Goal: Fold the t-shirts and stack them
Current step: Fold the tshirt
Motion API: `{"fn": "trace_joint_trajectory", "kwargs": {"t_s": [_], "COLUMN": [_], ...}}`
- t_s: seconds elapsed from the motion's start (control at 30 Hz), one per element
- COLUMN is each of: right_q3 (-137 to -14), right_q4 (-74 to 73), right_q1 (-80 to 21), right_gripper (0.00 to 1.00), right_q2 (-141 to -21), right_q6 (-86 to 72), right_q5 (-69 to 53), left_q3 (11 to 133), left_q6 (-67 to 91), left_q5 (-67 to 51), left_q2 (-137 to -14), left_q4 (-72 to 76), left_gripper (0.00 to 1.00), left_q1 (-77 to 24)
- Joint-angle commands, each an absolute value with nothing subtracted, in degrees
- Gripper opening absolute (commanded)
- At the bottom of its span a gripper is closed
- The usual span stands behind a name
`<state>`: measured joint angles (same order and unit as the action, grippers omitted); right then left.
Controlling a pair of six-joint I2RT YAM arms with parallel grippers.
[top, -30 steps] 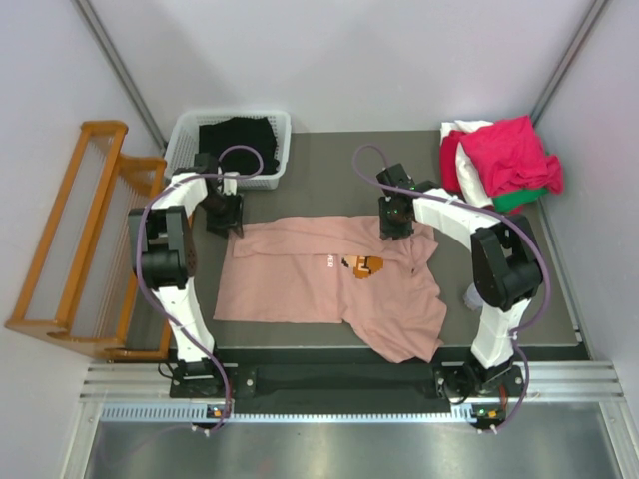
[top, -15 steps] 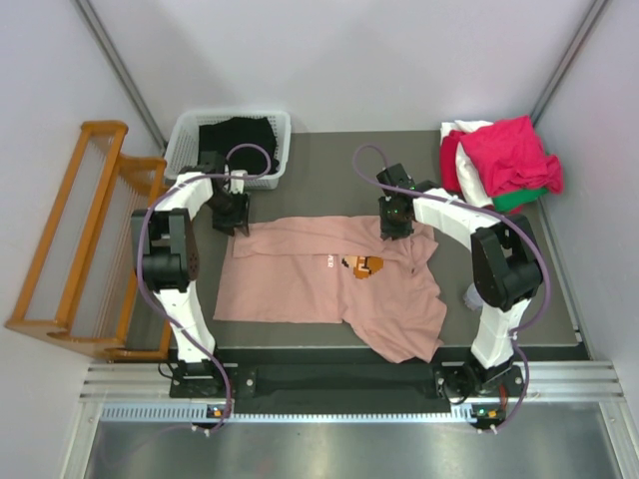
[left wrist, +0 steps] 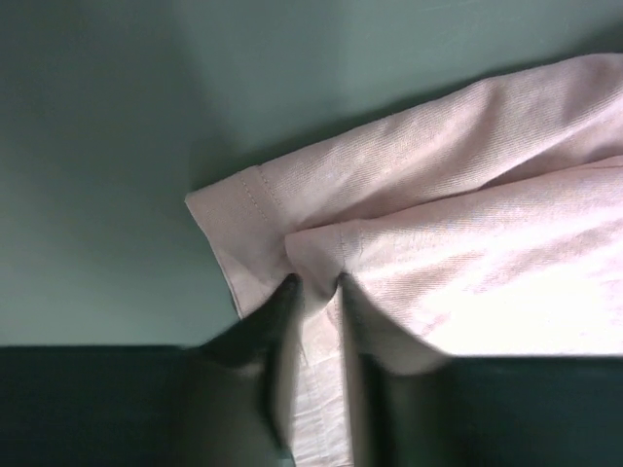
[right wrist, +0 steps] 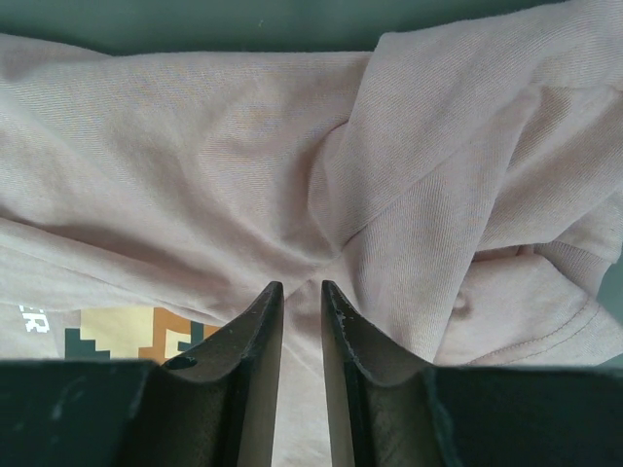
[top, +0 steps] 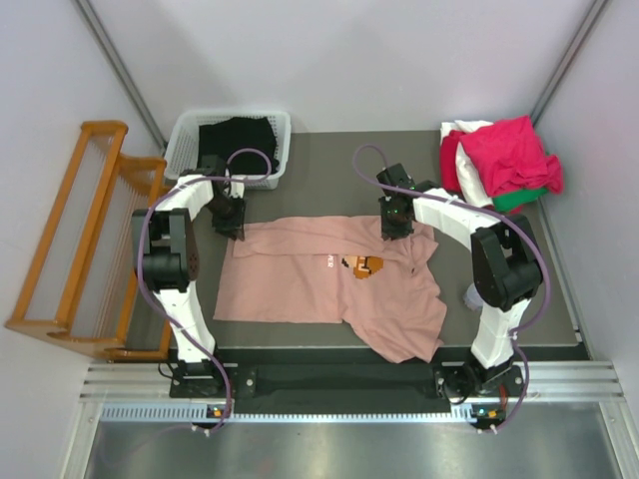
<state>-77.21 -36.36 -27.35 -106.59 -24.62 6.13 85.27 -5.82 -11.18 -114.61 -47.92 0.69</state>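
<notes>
The dusty-pink t-shirt lies spread and rumpled on the dark table, with its pixel-art print near the middle. My left gripper is at the shirt's far left corner. In the left wrist view it is closing on a fold of pink cloth by a stitched hem. My right gripper is at the shirt's far right edge. In the right wrist view it is closing on bunched pink cloth, with the print to its left. Crimson-pink, white and green shirts are piled at the back right.
A white basket holding black cloth stands at the back left. A wooden rack stands off the table's left side. The shirt's lower right part hangs over the table's near edge.
My left gripper has shifted slightly at the shirt's far left corner. The right gripper and the shirt look unchanged.
</notes>
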Motion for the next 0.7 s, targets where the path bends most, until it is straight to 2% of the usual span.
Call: {"fn": "trace_joint_trajectory", "kwargs": {"t_s": [0.0,0.1,0.4,0.67], "right_q3": [-77.08,-77.17,-77.52,-77.43], "right_q4": [-35.16,-35.24,-35.86,-35.68], "right_q1": [-27.77,-27.77,-27.86,-27.34], "right_gripper": [0.22,0.21,0.21,0.22], "right_q2": [-104.33,-103.98,-103.97,-103.97], "right_q6": [-24.70,-24.61,-24.26,-24.17], "right_q5": [6.24,6.24,6.94,6.77], "left_q3": [85.69,85.87,87.01,86.14], "left_q6": [-6.06,-6.15,-8.17,-13.97], "left_q5": [-11.43,-11.08,-11.86,-14.85], "left_q2": [-111.09,-111.01,-107.58,-97.65], "left_q4": [-47.55,-47.90,-51.93,-61.43], "left_gripper": [0.13,0.00,0.00,0.00], "left_q1": [0.53,0.53,0.62,0.62]}}
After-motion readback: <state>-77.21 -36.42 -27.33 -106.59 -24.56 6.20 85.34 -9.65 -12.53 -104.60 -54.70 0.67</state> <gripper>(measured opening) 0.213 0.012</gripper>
